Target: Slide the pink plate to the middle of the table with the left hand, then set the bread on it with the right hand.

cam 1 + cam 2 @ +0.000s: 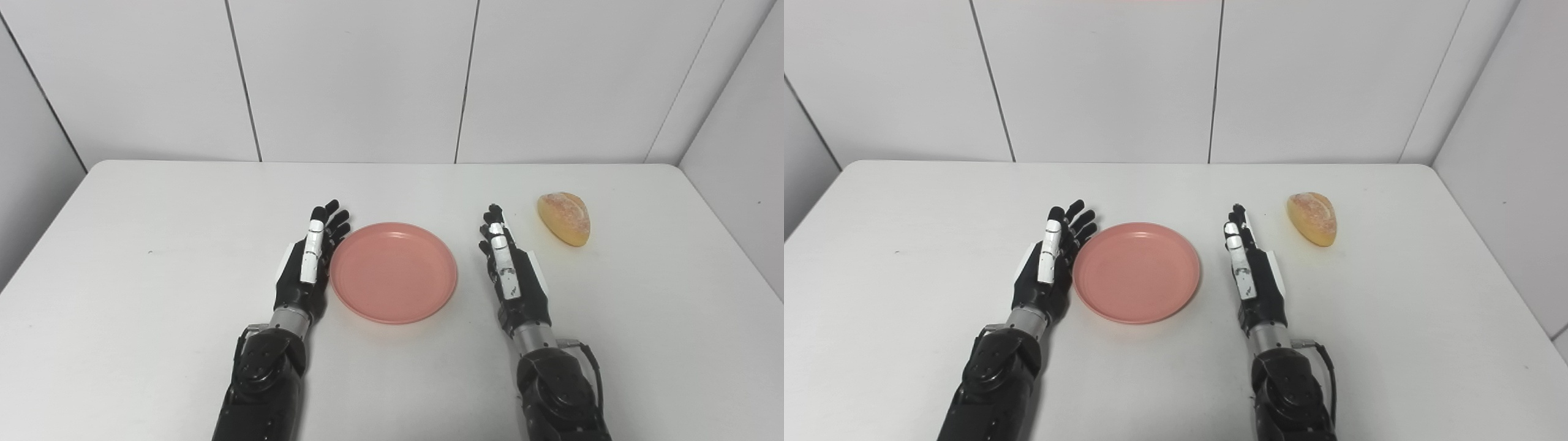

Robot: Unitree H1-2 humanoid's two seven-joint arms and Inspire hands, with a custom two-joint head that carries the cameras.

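The pink plate (393, 272) lay just beside the left hand (309, 263), whose fingers were spread, holding nothing; contact was unclear. The right hand (511, 272) stood empty, fingers straight and apart; the bread (565, 218) lay beyond them, apart.

light: bright, even, diffuse | shadows: faint, soft | glare: none | focus: sharp | edges: undistorted

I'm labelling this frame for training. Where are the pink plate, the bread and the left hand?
pink plate (393, 272): left eye view, on its bare inner floor.
bread (565, 218): left eye view, on its crust's middle.
left hand (309, 263): left eye view, on its back.
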